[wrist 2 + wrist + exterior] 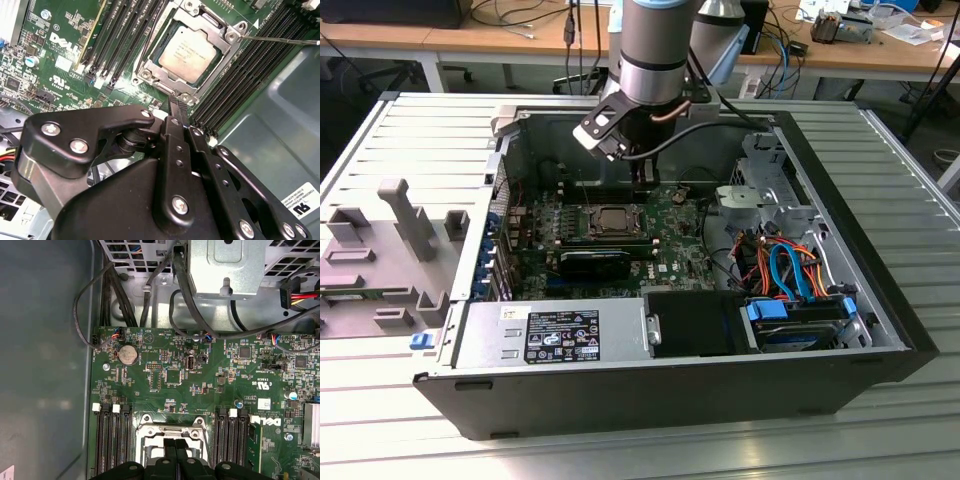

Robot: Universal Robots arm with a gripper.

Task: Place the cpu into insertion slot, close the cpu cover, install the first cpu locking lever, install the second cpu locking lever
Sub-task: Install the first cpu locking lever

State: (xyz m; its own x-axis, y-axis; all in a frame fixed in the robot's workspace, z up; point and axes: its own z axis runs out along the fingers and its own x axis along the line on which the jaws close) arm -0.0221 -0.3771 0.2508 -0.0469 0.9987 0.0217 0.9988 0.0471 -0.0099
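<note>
Reading from the exterior view's left: a grey fixture tray [390,250] lies on the slatted table [410,130], at 9 o'clock from the open computer case [620,400]. Inside the case, the green board [685,225] carries the insertion slot [590,225]. The gripper [642,178] hangs at 1 o'clock from the slot, just beside it. The drive cage [765,185] sits at 3 o'clock from the gripper, with orange and blue cables [790,265] at 5 o'clock.

In the second wrist view, the cpu [187,50] is seated in the slot. The cpu cover [165,82] lies flat around it (the chip's grey top shows through the cut-out). A thin lever rod [280,40] runs from one cover corner across the black memory slots [250,70]. The gripper fingers [175,130] are drawn together, narrow, with nothing visible between them. Their tips stand at the cover's edge.
</note>
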